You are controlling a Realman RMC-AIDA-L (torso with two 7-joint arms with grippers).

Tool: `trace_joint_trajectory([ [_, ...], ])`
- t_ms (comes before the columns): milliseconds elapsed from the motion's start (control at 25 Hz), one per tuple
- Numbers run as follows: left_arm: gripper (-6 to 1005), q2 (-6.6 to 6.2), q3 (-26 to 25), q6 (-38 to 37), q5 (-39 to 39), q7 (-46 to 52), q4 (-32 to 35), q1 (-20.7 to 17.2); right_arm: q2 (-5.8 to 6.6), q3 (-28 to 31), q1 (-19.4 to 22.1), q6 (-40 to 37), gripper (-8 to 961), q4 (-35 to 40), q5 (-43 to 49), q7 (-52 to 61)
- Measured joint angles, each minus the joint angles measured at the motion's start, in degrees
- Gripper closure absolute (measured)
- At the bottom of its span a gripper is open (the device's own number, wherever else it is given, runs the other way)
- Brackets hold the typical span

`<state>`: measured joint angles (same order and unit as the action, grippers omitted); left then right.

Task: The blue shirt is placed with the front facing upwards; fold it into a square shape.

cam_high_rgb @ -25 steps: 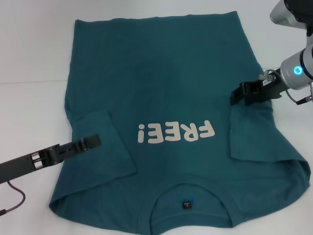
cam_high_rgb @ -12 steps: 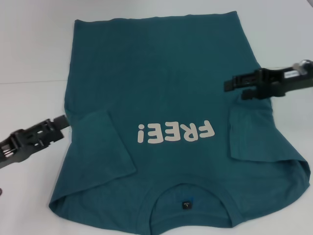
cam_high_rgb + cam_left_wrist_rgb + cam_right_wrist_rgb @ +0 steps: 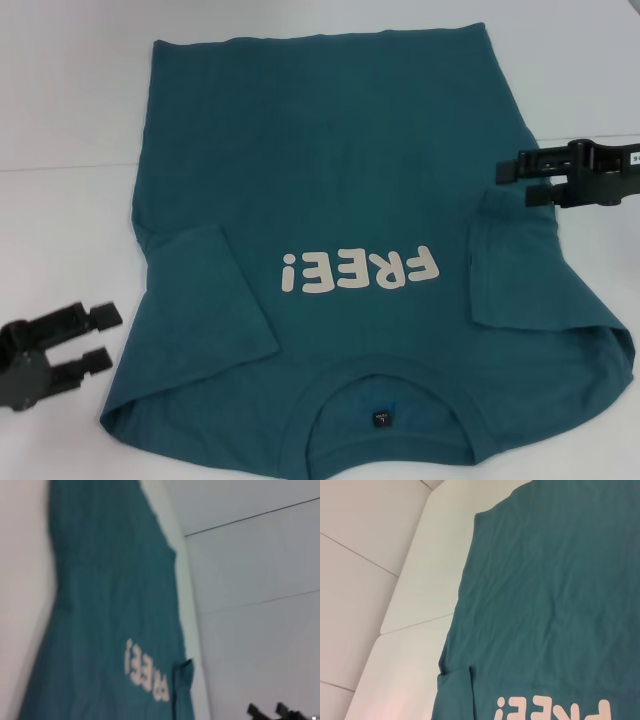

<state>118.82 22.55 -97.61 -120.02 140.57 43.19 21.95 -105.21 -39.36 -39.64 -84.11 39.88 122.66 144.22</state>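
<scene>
The blue shirt (image 3: pixel 340 200) lies flat on the white table, front up, cream "FREE!" lettering (image 3: pixel 360 271) mid-chest, neckline and dark tag (image 3: pixel 381 419) at the near edge. Both short sleeves are folded inward onto the body, one on the left (image 3: pixel 210 290) and one on the right (image 3: pixel 510 265). My left gripper (image 3: pixel 100 337) is open and empty, just off the shirt's left edge near the bottom. My right gripper (image 3: pixel 520 180) is open and empty, above the shirt's right edge beside the folded right sleeve. The shirt also shows in the left wrist view (image 3: pixel 110 630) and the right wrist view (image 3: pixel 545 610).
The white table (image 3: pixel 70 110) surrounds the shirt, with a thin seam line (image 3: pixel 60 167) running across on the left and right. A white wall stands behind the table in the wrist views. The other arm's gripper shows far off in the left wrist view (image 3: pixel 280 712).
Both grippers have let go of the folded sleeves and drawn outward: the left one down and left off the shirt, the right one to the right edge. The sleeves stay folded.
</scene>
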Motion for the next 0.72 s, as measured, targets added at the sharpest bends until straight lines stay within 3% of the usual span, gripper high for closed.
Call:
trace_joint_trajectory([
  [720, 192, -0.26, -0.4, 10.2, -10.1, 0.2, -2.6, 0.6, -0.25, -0.6, -0.3, 0.3, 118, -0.3, 0.0, -0.3],
])
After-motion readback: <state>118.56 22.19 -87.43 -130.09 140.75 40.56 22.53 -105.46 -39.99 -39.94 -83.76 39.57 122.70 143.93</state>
